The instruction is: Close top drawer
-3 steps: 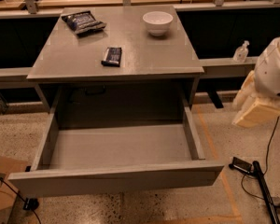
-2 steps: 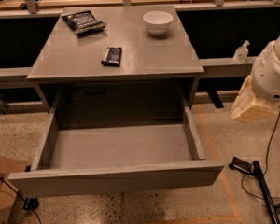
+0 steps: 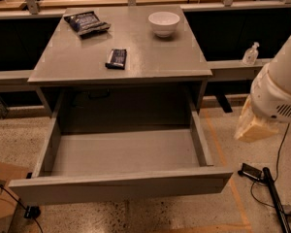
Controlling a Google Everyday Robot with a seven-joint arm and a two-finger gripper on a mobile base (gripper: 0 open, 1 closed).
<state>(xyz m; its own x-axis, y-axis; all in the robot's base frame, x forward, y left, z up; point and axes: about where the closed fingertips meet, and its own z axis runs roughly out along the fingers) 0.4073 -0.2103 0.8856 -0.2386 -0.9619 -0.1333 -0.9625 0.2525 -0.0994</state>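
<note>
Since the earlier frames the robot's white rounded arm housing (image 3: 279, 89) has sunk a little lower and leftward at the right edge. The cream-coloured gripper (image 3: 253, 126) under it has come down with it. The drawer and the tabletop items have not shifted.

From the left, the top drawer (image 3: 121, 186), a wide plain grey box with a flat handle-less front, stands pulled fully out of the grey cabinet (image 3: 150, 64). Its inside is bare. Its long axis runs left to right, and its travel runs away from the camera, into the cabinet.

On the cabinet top lie a dark blue crinkled snack bag (image 3: 86, 22), a small black wrapped bar (image 3: 116, 58) and a round white bowl (image 3: 164, 23).

Further right, the gripper hangs beside the drawer's right wall, apart from it. Whether it is open or closed cannot be told. The front panel lies to its left and nearer the camera, so the push likely calls for getting in front of that panel first.
</note>
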